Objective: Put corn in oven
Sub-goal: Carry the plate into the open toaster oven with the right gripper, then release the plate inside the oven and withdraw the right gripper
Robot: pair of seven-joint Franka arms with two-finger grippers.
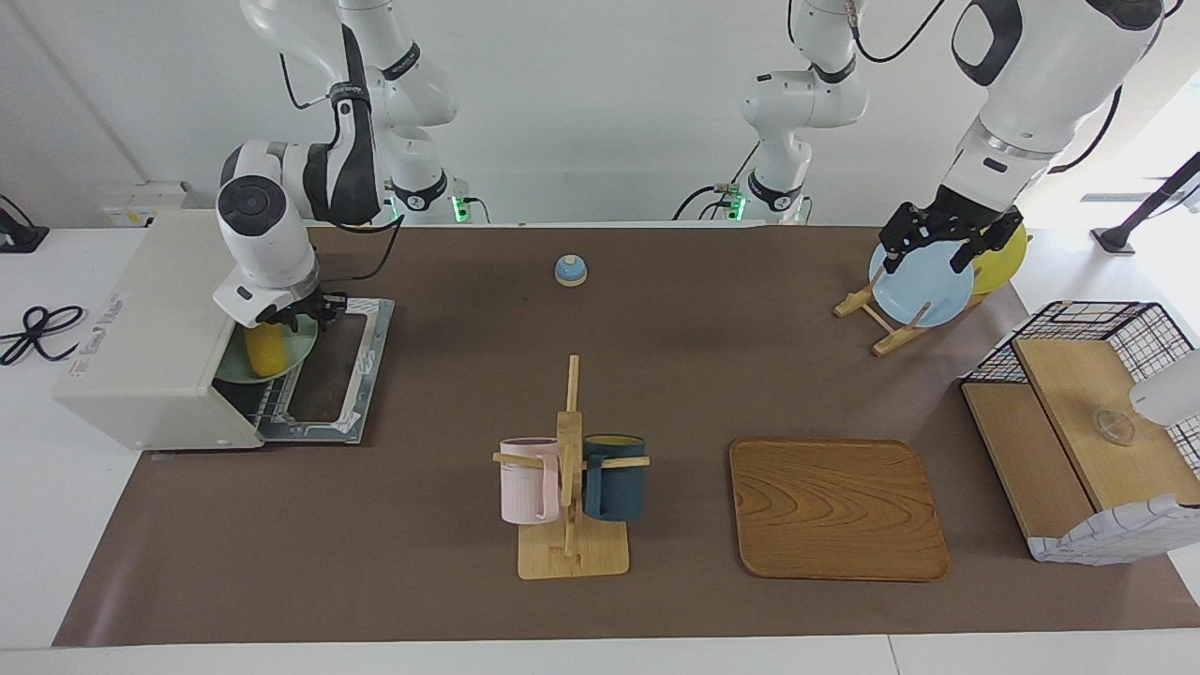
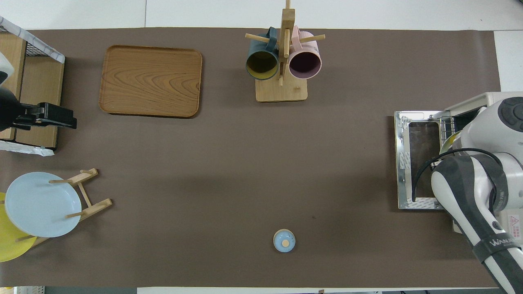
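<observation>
The counter (image 1: 656, 328), covered by a brown mat, carries everything. The off-white toaster oven (image 1: 150, 328) sits at the right arm's end, its glass door (image 1: 328, 370) dropped flat onto the mat. At the left arm's end stands a wire-and-wood rack (image 1: 1087, 441). A wooden tray (image 1: 837, 509) lies between that rack and the mug tree (image 1: 570, 487), which holds a pink mug (image 1: 527, 480) and a dark teal mug (image 1: 614, 476).

Nearer the robots, a wooden plate stand (image 1: 886, 323) holds a light blue plate (image 1: 919, 286) with a yellow plate (image 1: 1005, 258) just beside it. The left gripper (image 1: 947, 242) hangs over the top edge of the blue plate; its fingers are spread.

The right gripper (image 1: 281, 314) is at the oven's open mouth, fingers partly open and still opening near the top of the corn (image 1: 264, 349). The cob is over a pale green plate (image 1: 291, 356) lying at the oven's opening, over the wire rack; whether it touches the plate cannot be told.

A small blue knobbed lid (image 1: 571, 270) rests alone near the robots' edge.
</observation>
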